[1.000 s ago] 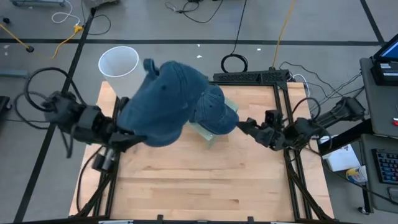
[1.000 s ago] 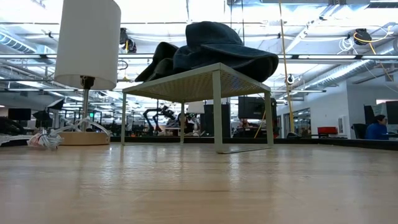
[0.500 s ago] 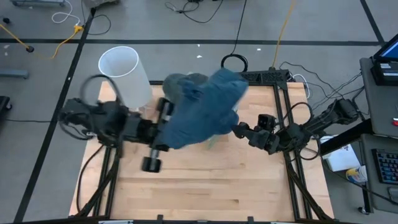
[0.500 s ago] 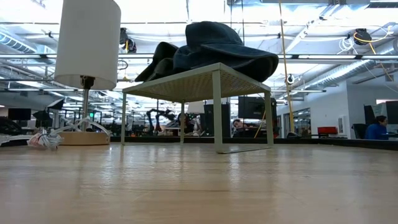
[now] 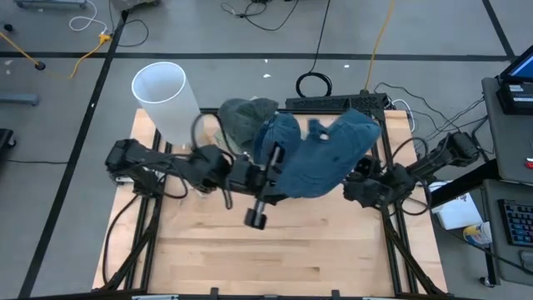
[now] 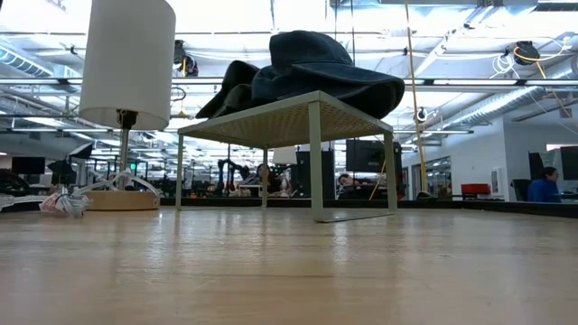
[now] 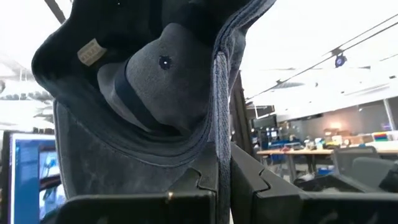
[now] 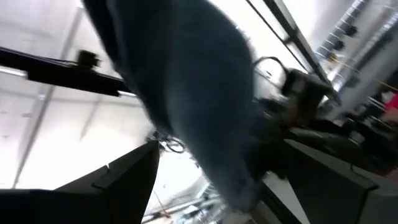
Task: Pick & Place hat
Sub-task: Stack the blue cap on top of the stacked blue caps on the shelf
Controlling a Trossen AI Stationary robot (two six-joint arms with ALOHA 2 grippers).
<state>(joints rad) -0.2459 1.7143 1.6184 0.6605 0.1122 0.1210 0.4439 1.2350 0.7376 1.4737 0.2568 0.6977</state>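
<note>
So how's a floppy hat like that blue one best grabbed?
By the brim edge, I'd judge. The left gripper pinches the blue hat there: the brim is a thin flap that fits between the fingers, while the crown is bulky and soft. Come in edge-on.

Hats: three (image 5: 329,158) (image 5: 241,117); lamp (image 5: 166,100): one; rack (image 6: 298,117): one.

1. Setting: open-plan robotics lab or workshop.
2. Evidence: exposed ceiling trusses (image 6: 470,90), rows of monitors (image 6: 366,155) and desks beyond the counter (image 6: 289,262).
3. Floor: loose cables (image 5: 312,83) around the rig.
</note>
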